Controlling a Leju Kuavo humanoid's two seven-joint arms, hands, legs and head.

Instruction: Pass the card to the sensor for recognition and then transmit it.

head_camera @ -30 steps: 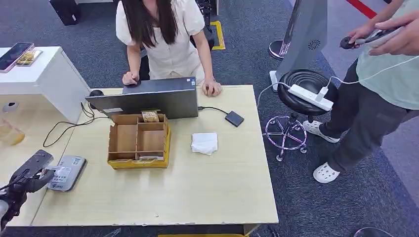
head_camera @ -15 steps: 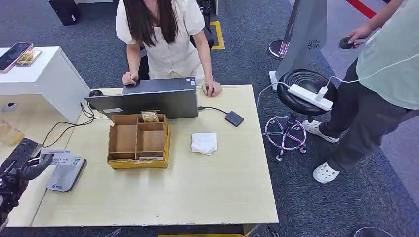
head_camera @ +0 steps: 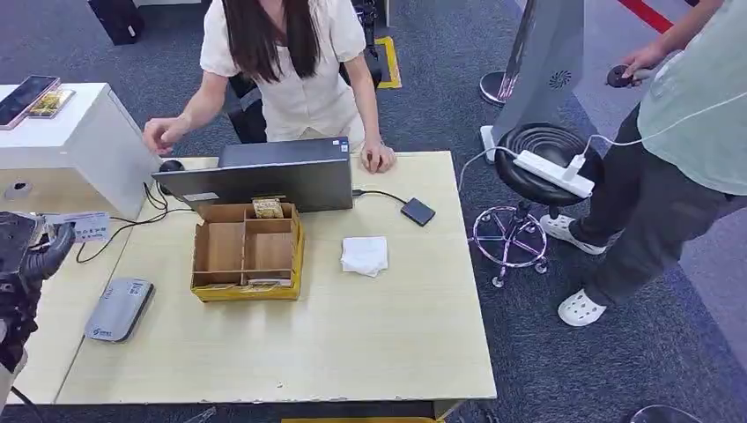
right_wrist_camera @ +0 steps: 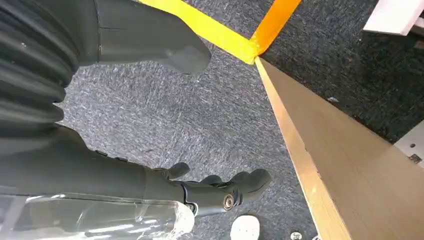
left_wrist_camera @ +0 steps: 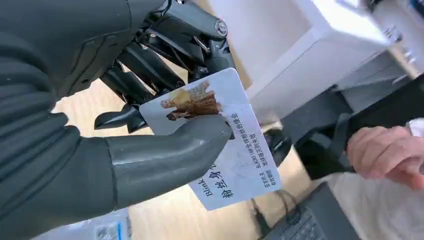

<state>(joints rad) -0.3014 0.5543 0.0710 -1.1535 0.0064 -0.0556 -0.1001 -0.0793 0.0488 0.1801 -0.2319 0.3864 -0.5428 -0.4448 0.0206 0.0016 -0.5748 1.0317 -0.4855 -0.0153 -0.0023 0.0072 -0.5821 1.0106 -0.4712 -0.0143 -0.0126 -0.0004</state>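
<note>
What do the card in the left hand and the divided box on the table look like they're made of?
Card: likely glossy plastic or laminated stock; it stays flat and stiff in the left hand, printed with a picture and text.
Divided box: looks like matte brown cardboard or thin wood, with thin partitions and a yellow outer rim.

The left robot hand [left_wrist_camera: 150, 115] has a dark grey ribbed cover, a thick smooth grey thumb, and slimmer black fingers [left_wrist_camera: 150, 65] with round silver pivot screws. The right robot hand [right_wrist_camera: 165, 125] looks alike: ribbed grey cover, blunt grey thumb, dark fingers [right_wrist_camera: 235, 187] with a silver screw, and clear plastic wrap along its underside.
</note>
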